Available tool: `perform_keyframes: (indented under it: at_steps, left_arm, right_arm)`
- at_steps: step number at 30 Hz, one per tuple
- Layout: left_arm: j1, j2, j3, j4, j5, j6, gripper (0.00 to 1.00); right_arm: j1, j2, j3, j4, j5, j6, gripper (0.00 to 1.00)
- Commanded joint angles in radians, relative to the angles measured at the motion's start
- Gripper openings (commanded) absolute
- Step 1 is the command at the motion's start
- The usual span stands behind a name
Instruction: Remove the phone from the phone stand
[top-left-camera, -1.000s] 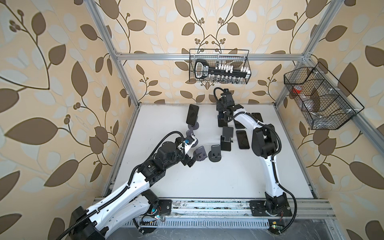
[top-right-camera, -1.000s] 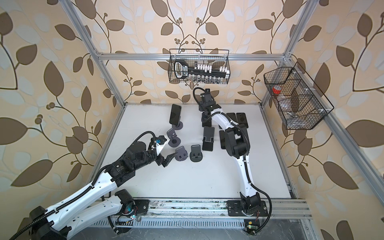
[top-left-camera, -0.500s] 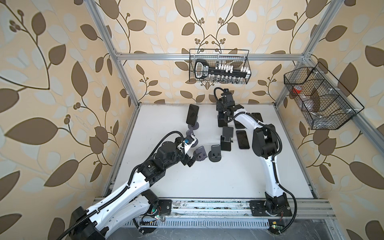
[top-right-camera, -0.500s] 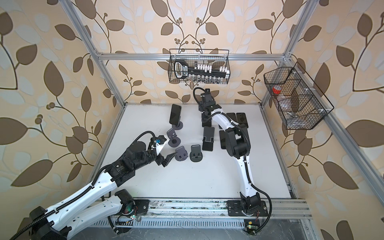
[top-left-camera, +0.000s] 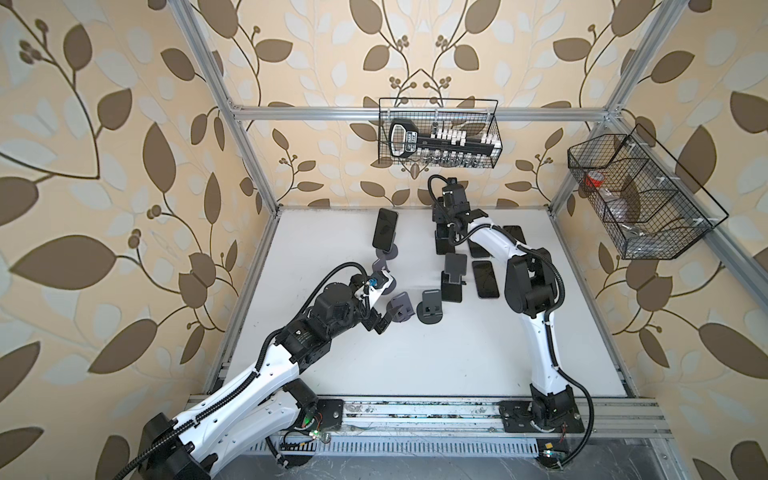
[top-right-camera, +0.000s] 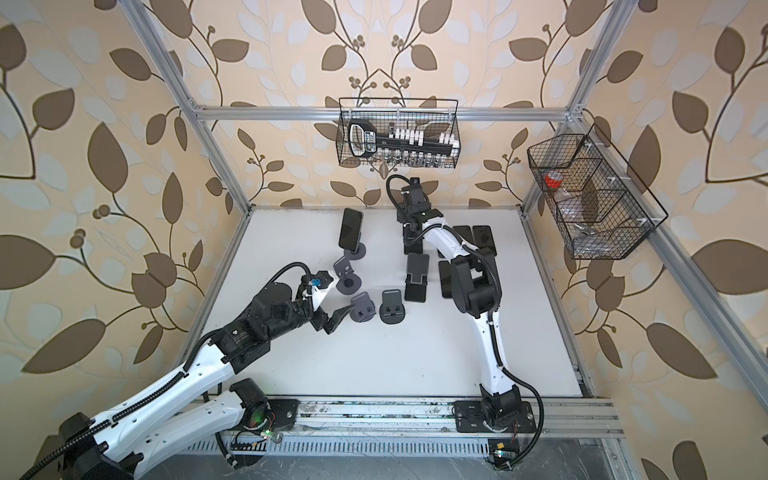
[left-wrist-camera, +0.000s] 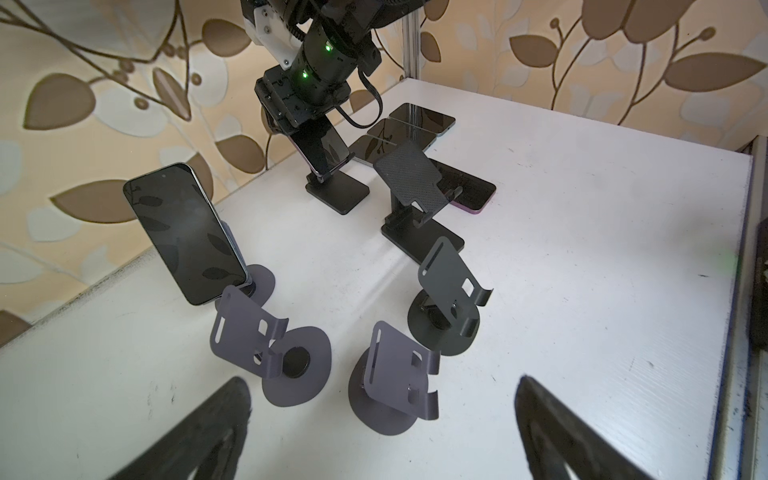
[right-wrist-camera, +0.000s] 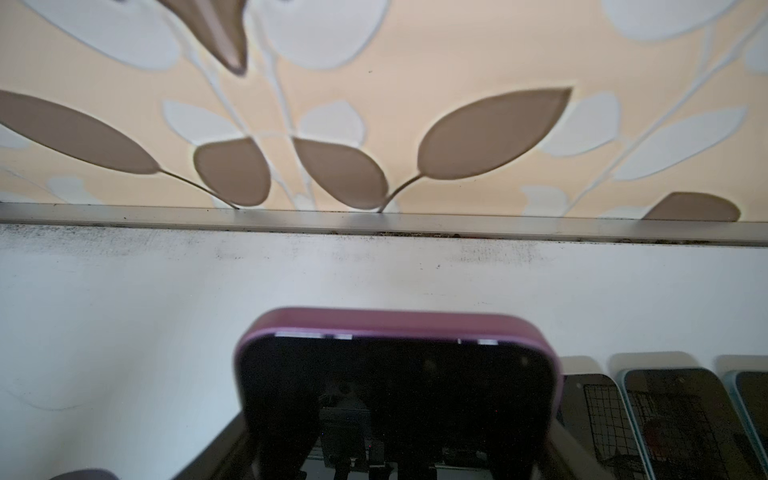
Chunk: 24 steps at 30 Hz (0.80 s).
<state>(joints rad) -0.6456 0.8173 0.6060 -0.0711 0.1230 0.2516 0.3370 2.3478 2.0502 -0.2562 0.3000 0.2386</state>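
Observation:
A pink-cased phone with a dark screen leans on a black square-base phone stand at the back of the table. My right gripper is shut on the phone's sides from above. The phone's lower edge sits at the stand's lip. In both top views the right gripper covers most of this phone, with the stand just below it. My left gripper is open well above the table, and an empty purple stand stands just ahead of its fingers.
A second phone rests on a round stand at the back left. Several empty stands sit mid-table. Several phones lie flat on the table by the right arm. Wire baskets hang on the back and right walls.

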Motion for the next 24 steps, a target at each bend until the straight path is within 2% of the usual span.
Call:
perform_keyframes:
  at_steps: [1,24]
  left_arm:
    - [0.015,-0.004,0.006,0.01,0.004,0.002,0.99]
    - [0.015,-0.004,0.006,0.012,0.011,0.0,0.99]
  right_arm:
    - [0.002,-0.061,-0.011,0.031,-0.028,0.004,0.62]
    - [0.003,-0.09,-0.025,0.036,-0.009,-0.01,0.62]
